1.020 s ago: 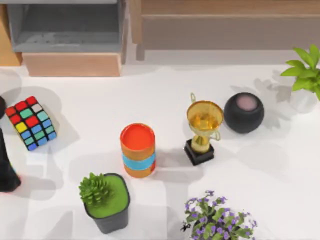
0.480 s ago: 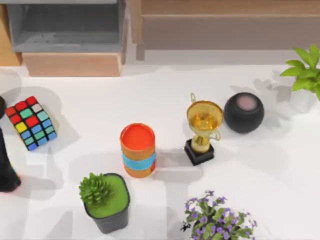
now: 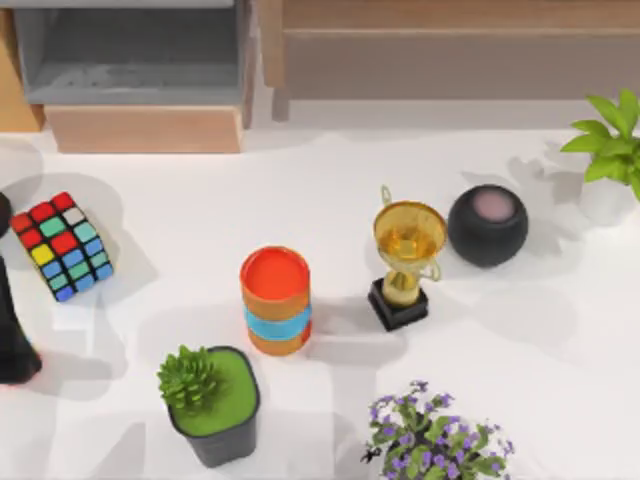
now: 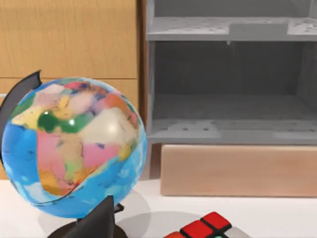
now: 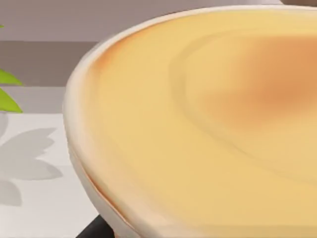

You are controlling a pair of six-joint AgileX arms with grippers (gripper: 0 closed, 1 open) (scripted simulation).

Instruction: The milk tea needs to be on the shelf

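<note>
The milk tea [image 3: 275,300] is at the right gripper, with the grey shelf [image 3: 130,60] at the back left. The left arm [image 3: 12,340] at the table's left edge appears farther away; its gripper's opening cannot be told.

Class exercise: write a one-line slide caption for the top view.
Orange can stands mid-table between trophy and Rubik's cube, grey shelf behind.
</note>
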